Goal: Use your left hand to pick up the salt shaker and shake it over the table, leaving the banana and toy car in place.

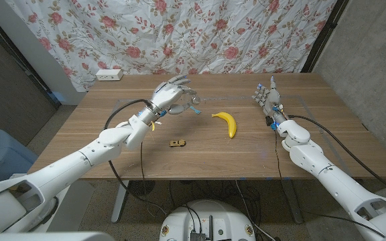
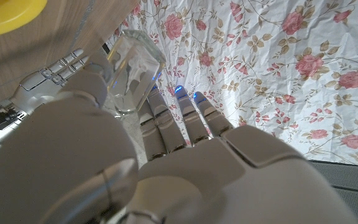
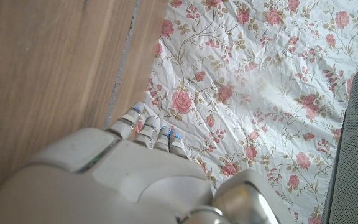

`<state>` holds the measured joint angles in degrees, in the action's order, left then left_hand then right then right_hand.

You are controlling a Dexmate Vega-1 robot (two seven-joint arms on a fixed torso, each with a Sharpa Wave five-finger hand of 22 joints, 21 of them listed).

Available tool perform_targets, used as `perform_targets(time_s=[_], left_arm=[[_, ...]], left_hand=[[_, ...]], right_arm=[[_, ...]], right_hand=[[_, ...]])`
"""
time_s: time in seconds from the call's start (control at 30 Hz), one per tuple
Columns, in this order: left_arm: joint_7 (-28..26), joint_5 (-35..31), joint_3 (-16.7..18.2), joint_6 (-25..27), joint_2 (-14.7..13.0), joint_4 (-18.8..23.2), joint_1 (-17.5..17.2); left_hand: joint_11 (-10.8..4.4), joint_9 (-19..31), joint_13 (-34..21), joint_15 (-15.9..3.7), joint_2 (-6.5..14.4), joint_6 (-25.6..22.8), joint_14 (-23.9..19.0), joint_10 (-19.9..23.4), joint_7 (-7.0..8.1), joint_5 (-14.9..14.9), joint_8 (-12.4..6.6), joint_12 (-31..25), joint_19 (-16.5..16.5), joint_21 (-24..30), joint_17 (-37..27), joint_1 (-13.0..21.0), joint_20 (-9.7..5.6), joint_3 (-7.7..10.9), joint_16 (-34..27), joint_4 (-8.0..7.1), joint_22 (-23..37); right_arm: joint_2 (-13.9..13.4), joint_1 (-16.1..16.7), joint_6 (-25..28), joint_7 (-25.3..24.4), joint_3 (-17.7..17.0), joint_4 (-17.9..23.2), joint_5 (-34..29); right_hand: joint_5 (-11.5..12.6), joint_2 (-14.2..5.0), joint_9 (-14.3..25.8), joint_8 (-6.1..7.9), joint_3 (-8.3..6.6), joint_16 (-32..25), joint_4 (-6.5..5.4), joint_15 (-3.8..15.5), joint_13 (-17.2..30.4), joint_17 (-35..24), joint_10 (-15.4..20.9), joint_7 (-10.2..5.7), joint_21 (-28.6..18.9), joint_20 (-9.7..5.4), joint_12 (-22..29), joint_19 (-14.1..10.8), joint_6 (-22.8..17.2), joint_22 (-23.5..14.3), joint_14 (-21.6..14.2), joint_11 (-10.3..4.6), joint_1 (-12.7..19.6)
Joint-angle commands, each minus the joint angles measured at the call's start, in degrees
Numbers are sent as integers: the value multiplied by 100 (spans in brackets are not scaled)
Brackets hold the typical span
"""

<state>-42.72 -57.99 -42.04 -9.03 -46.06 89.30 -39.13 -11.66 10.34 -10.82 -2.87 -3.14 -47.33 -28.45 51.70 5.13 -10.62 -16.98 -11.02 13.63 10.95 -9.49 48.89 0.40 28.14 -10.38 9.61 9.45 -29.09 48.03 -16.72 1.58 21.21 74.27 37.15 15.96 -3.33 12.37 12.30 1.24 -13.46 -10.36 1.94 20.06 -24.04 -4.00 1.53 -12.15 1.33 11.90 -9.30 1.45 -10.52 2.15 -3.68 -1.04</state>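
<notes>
- Where the frame opens widest, in the head view, a wooden table [image 1: 200, 157] spans the middle, with a floral curtain [image 1: 179, 33] hung across the top behind it.
- Left arm [image 1: 79, 161] enters from the lower left and reaches to upper centre; a black cable loops beside it over the table.
- Right arm [image 1: 327, 171] enters from the lower right, with a black cable trailing along it.
- Left hand [image 1: 171, 97] is raised at upper centre of the head view, fingers wrapped around the salt shaker [image 1: 194, 105]. Left wrist view confirms the hold: the clear glass salt shaker [image 2: 132, 71] sits between thumb and fingers [image 2: 166, 121], tilted.
- The shaker is clear of the tabletop, lifted above the wood.
- Right hand [image 1: 268, 97] is held above the table, edge down, at upper right of the head view, fingers straight and pointing to the far edge, holding nothing. Right wrist view shows its fingertips [image 3: 148, 130] extended above the wood.
- Banana [image 1: 226, 122] lies on the table right of centre, between the two hands, apart from both.
- White power strip [image 1: 109, 75] sits at the table's far left corner.
- Toy car [image 1: 177, 142], small and tan, rests just below centre, near the banana but not touching.
</notes>
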Motion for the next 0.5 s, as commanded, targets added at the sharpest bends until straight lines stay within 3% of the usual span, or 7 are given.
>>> perform_targets(time_s=[0.03, 0.5], left_arm=[[-335, -610, -197, 364, -85, -21, 213], [-695, -1325, -470, 645, -216, 27, 446]], left_hand=[[-106, 77, -7, -854, 150, -138, -13, 57, 35, -31, -41, -27, 28, -15, -7, 132, -45, -1, -4, 27, 19], [-108, 93, -10, -868, 172, -167, -39, 53, 87, -31, -39, -32, 53, -9, -11, 163, -70, -15, -5, 30, 18]], right_arm=[[-1, 2, 1, -2, 0, 4, 0], [0, 1, 0, -1, 0, 2, 0]], right_hand=[[40, -583, 20, 20, 7, -21, -32, 196, 20, -30, -28, 48, -36, -5, 43, -29, 3, -30, 38, -5, -2], [40, -584, 20, 20, 7, -24, -32, 192, 20, -29, -31, 41, -36, -3, 42, -30, 3, -30, 32, -6, -2]])
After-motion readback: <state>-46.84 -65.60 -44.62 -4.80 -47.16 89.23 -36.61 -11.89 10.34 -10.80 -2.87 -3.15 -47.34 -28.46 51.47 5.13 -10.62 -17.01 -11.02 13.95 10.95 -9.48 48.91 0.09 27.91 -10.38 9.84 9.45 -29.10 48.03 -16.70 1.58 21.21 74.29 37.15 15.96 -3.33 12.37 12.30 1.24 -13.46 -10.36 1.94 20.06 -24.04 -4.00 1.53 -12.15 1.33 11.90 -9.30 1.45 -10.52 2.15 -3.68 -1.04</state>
